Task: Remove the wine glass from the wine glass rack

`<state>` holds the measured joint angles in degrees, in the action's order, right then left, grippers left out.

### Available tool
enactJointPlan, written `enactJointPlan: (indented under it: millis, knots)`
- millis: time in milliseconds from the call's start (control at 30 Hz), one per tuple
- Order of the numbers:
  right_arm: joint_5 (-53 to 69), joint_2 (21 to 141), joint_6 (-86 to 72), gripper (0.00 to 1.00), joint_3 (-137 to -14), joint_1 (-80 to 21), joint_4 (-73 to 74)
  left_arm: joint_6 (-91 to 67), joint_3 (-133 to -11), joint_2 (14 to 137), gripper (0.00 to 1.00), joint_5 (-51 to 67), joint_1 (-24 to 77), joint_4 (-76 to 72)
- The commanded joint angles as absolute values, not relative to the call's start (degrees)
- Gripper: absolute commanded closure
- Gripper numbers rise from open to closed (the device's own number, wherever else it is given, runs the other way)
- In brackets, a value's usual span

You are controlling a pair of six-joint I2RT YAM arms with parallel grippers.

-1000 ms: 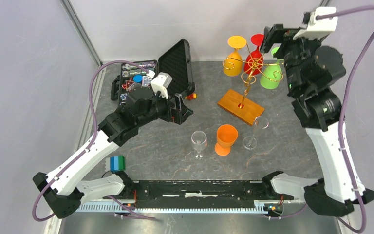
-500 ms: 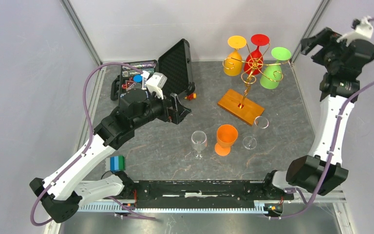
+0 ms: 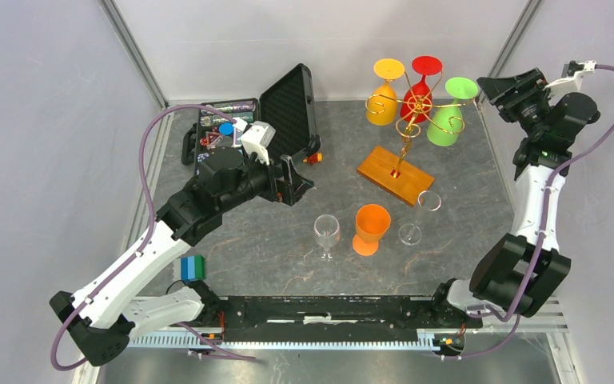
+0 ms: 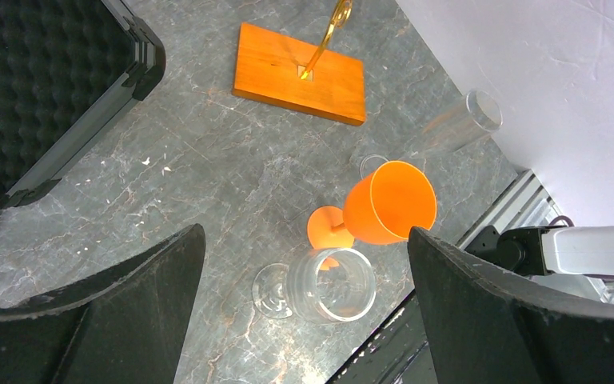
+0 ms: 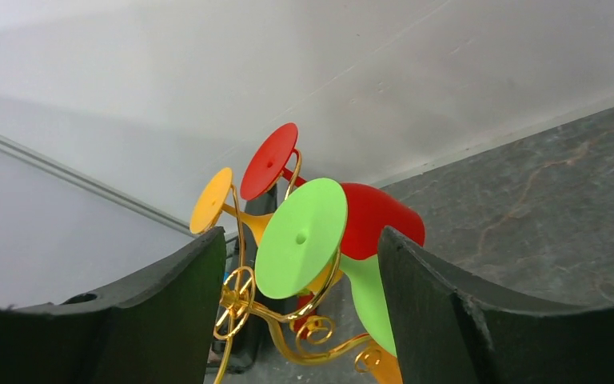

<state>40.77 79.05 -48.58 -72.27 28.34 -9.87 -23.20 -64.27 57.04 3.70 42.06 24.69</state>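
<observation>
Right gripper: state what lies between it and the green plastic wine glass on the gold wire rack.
Nothing; bare air from right gripper to green plastic wine glass, in the right wrist view.

A robotics laboratory test cell is being shown. The grey stone-patterned table [image 3: 272, 232] is being boxed in on three sides by plain pale panels [image 3: 48, 120], and these are being held by bare metal posts [image 3: 132, 52]. A left arm [image 3: 140, 256] and a right arm [image 3: 544, 200], both white and black, are being carried at the ends of a black rail [image 3: 328, 308] fixed along the near edge. Purple cables [image 3: 153, 160] are being looped openly from them. The surface is being used as a stage for props: a wine glass rack [image 3: 406, 128] and a black foam-lined case [image 3: 288, 100] holding small parts are being displayed on it.
</observation>
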Motion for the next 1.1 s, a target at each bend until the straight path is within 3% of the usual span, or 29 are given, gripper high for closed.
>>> enactJointPlan:
  millis: [0,300,800,1067]
  knots:
    - [43.5,80.8,-53.7,0.27,-72.3,28.2,-18.0,-23.7,-64.5,56.3,0.00,3.8,41.7,22.3]
    - [43.3,84.0,-54.5,0.33,-72.2,26.0,-16.4,-22.5,-64.4,57.2,0.00,3.3,41.6,22.9]
    - [40.9,86.3,-57.3,0.63,-74.1,24.5,-17.2,-21.4,-63.9,58.2,0.00,1.7,41.0,23.6]
    - [36.4,85.2,-52.4,0.87,-76.2,24.0,-14.1,-21.3,-63.8,58.4,0.00,1.6,41.0,23.6]
